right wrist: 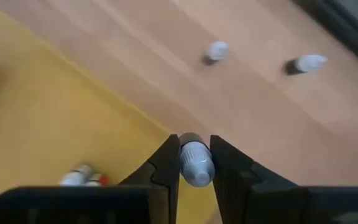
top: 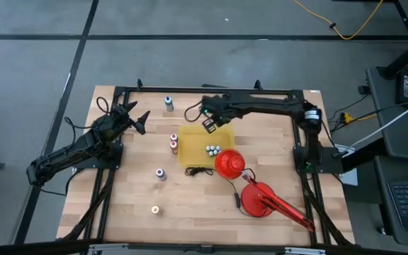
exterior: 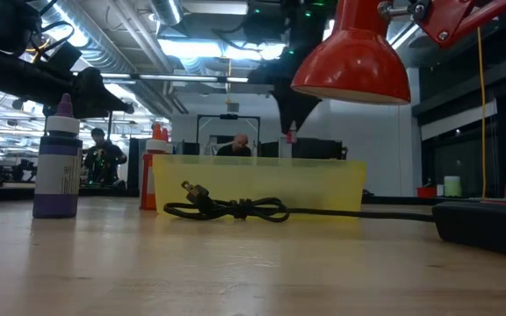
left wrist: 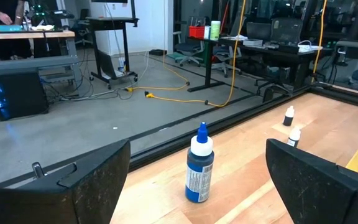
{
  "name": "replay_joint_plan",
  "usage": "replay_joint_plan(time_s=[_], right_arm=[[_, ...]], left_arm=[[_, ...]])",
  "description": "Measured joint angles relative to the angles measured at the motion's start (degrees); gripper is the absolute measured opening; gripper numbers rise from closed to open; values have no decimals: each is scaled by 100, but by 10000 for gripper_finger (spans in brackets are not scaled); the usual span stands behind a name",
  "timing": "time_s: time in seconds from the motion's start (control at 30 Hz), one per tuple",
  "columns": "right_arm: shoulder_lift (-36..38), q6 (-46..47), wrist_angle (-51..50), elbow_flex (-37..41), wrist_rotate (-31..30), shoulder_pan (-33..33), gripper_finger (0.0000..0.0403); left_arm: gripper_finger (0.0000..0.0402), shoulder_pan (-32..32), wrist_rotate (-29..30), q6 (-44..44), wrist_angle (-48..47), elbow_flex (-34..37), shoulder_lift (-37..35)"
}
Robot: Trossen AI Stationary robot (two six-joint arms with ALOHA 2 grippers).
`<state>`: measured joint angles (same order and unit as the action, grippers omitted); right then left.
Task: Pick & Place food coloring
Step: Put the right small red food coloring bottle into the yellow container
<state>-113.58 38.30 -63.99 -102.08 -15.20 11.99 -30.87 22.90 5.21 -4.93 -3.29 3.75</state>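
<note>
We see a small pale bottle [right wrist: 196,163] w/ a rounded grey-white cap clamped between the right gripper's [right wrist: 195,167] dark jaws, held over the far edge of the yellow tray [top: 193,142]. The tray is a shallow, translucent plastic rectangle mid-surface; a few tiny bottles [top: 213,150] stand inside near its right side. Two red/pink-topped bottles [top: 173,141] stand just beside the tray's left wall. A blue bottle [left wrist: 199,165], cylindrical w/ a white collar and pointed tip, stands near the far edge; a purple one [exterior: 58,160] and an orange-topped one [top: 155,210] stand apart toward the near-left.

The left gripper [top: 139,120] hovers at the far left, jaws apart, nothing between them.

The surface [top: 126,205] is pale wood planks w/ a black frame. A red lamp [top: 228,164] w/ a glossy domed shade leans over the tray's near-right corner, and a black cord [exterior: 231,209] lies knotted in front of the tray.
</note>
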Motion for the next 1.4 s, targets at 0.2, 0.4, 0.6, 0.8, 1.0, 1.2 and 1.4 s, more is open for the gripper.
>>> replay_joint_plan(time_s=[0.2,0.4,0.6,0.8,1.0,1.2,1.4], right_arm=[[-460,598,-12,-443,71,-436,75],[-856,1112,24,-586,113,-746,75],[-1056,1251,203,-446,133,-781,76],[-1000,1473,660,181,137,-778,76],[-842,1540,813,636,130,-755,77],[-664,1590,1185,1094,131,-734,77],[-515,1620,1399,1536,175,-724,78]], left_arm=[[364,1,0,0,0,-2,-2],[365,1,0,-2,0,0,-1],[363,0,0,0,0,-1,-1],[365,0,0,-2,0,-2,0],[363,0,0,0,0,-2,0],[365,1,-2,0,9,0,-1],[364,0,-2,0,29,-2,28]])
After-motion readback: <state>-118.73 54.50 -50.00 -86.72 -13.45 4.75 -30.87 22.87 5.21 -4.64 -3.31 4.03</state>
